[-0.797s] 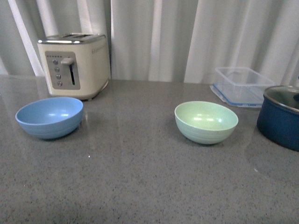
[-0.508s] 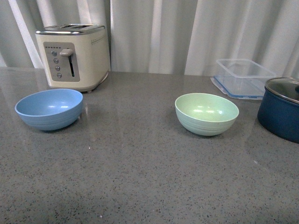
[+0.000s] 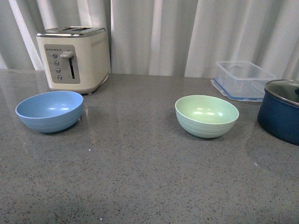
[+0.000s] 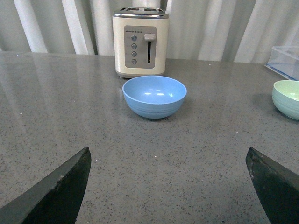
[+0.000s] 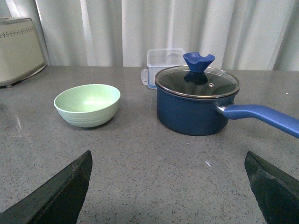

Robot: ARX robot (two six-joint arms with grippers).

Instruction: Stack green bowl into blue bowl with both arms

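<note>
Whole front view has slid down a touch vs half a sec ago: toaster (image 3: 74,58), bowls & pot all sit slightly lower in frame. Spacing btwn them is unchanged, so nothing on the counter itself has shifted.

Grey speckled counter (image 3: 140,182) runs back to a pale curtain (image 3: 154,37). Cream toaster stands at the back, lever side facing out. Dark navy pot (image 3: 280,116) w/ glass lid & blue knob sits furthest to the toaster's right. A clear plastic container (image 3: 243,80) is behind the pot, about level w/ the toaster. Blue bowl (image 3: 49,111) is upright just in front of the toaster, not touching it. Green bowl (image 3: 206,115) is upright well off to the toaster's right, near the pot but apart from it. Only counter shows btwn the two bowls.

No arm shows in the front view. Left gripper (image 4: 167,150) hangs low over the counter, facing the blue bowl & toaster, fingers spread wide w/ nothing btwn them. Right gripper (image 5: 168,152) does likewise, facing the green bowl & pot, also spread wide & holding nothing.
</note>
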